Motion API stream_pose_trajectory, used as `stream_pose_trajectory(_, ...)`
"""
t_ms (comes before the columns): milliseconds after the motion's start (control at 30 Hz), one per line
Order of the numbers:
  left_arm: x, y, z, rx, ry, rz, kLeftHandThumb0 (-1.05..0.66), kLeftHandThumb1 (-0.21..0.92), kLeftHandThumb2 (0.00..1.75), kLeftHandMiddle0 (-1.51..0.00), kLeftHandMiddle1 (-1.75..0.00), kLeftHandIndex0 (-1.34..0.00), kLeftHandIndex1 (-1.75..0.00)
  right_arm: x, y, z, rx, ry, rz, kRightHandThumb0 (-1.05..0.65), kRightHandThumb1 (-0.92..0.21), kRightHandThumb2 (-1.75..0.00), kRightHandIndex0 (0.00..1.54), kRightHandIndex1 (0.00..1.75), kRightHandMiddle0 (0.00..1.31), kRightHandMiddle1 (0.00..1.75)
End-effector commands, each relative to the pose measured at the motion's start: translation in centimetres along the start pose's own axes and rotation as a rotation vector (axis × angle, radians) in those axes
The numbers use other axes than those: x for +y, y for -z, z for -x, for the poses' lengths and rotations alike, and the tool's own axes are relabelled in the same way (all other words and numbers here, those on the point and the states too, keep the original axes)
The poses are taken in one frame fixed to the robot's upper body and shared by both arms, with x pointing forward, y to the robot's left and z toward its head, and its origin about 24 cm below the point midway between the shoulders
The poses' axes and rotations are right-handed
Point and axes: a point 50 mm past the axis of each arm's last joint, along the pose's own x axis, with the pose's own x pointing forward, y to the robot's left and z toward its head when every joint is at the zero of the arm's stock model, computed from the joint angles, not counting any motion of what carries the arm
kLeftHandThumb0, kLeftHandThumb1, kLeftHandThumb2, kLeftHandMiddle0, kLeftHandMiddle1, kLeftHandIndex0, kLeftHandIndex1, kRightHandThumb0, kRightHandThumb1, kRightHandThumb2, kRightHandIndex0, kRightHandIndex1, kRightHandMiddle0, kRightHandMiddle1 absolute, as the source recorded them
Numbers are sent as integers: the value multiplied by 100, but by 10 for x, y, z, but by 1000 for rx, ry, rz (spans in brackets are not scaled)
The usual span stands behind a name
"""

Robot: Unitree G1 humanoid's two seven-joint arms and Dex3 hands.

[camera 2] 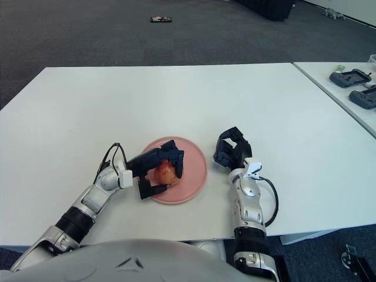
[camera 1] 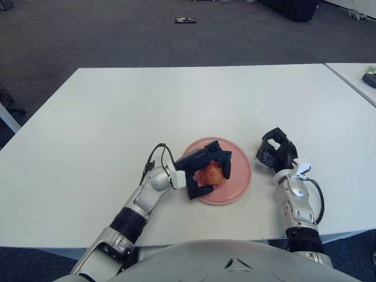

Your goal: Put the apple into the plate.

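Note:
A red-and-yellow apple (camera 1: 212,174) sits over the left part of a pink plate (camera 1: 238,176) on the white table (camera 1: 176,106). My left hand (camera 1: 207,169) reaches in from the left, and its black fingers are curled around the apple, above and below it. I cannot tell if the apple touches the plate. My right hand (camera 1: 276,150) shows just right of the plate with its fingers curled, holding nothing.
A second table (camera 2: 346,88) stands at the right with dark handheld devices (camera 2: 351,77) on it. A small dark object (camera 1: 185,20) lies on the grey carpet beyond the table's far edge.

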Motion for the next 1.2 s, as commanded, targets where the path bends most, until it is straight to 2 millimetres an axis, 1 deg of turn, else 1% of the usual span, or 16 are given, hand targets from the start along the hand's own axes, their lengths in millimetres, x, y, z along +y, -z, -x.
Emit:
stream_pose_trajectory(0, 4, -1, 0, 8, -20, 13, -24, 27, 123, -21, -148, -18, -144, -4, 21, 10, 121, 38, -20, -43, -46, -114, 89, 175, 49, 175)
stream_pose_trajectory(33, 4, -1, 0, 13, -17, 16, -27, 25, 125, -17, -141, -14, -140, -4, 21, 10, 121, 40, -21, -43, -46, -114, 89, 175, 49, 175)
stream_pose_trajectory(67, 4, -1, 0, 16, -15, 17, -34, 22, 126, -11, -125, -9, -132, -4, 21, 10, 121, 41, -21, -43, -47, -114, 89, 175, 49, 175)
stream_pose_trajectory(100, 4, -1, 0, 23, -12, 18, -37, 21, 126, -8, -119, -7, -129, -4, 21, 10, 121, 42, -23, -43, -47, -114, 89, 175, 49, 175)
stream_pose_trajectory(167, 4, 0, 0, 31, -7, 16, -48, 22, 122, -3, -92, -3, -112, -4, 21, 10, 122, 43, -26, -43, -47, -114, 89, 175, 49, 175)
stream_pose_trajectory(233, 4, 0, 0, 32, -6, 9, -58, 28, 116, -2, -72, -1, -95, -4, 21, 10, 123, 43, -28, -43, -47, -114, 88, 175, 49, 175)
stream_pose_trajectory(300, 4, -1, 0, 30, -6, 4, -69, 38, 106, -1, -48, -1, -69, -4, 21, 10, 123, 42, -30, -43, -47, -114, 88, 175, 49, 175)
stream_pose_trajectory(333, 5, -1, 0, 26, -7, -1, -71, 39, 105, 0, -45, 0, -66, -4, 21, 10, 122, 41, -31, -43, -47, -114, 88, 175, 49, 175)
stream_pose_trajectory(400, 5, -1, 1, 18, -10, -9, -78, 47, 98, 0, -26, 0, -41, -4, 21, 10, 121, 39, -31, -43, -47, -113, 88, 175, 49, 175)
stream_pose_trajectory(467, 6, -1, 1, 12, -14, -18, -82, 51, 95, 0, -15, 0, -26, -4, 21, 10, 120, 38, -29, -43, -47, -113, 88, 175, 49, 175)
stream_pose_trajectory(600, 9, -2, 0, -22, -26, -14, -88, 56, 90, 0, -3, 0, -6, -4, 22, 10, 122, 39, -24, -43, -48, -113, 88, 175, 49, 175)
stream_pose_trajectory(767, 14, -5, -2, -62, -29, 70, -93, 61, 84, 0, 0, 0, -1, -4, 22, 10, 124, 36, -26, -43, -48, -112, 87, 175, 48, 175)
stream_pose_trajectory(867, 15, -1, 0, -46, -62, 133, -99, 78, 75, 0, 0, 0, 0, -4, 22, 10, 122, 33, -27, -43, -48, -112, 87, 175, 48, 175)
stream_pose_trajectory(1000, 12, 28, 2, 47, -125, 217, -101, 89, 82, 0, 0, 0, 0, -4, 21, 10, 122, 35, -22, -43, -48, -112, 87, 175, 48, 175)
stream_pose_trajectory(1067, 9, 53, -1, 149, -162, 276, -100, 91, 87, 0, 0, 0, 0, -4, 21, 10, 121, 36, -17, -43, -48, -112, 87, 175, 48, 175)
stream_pose_trajectory(1167, 11, 67, -3, 215, -201, 316, -100, 92, 96, 0, 0, 0, 0, -4, 21, 10, 122, 35, -16, -43, -49, -111, 86, 175, 48, 175)
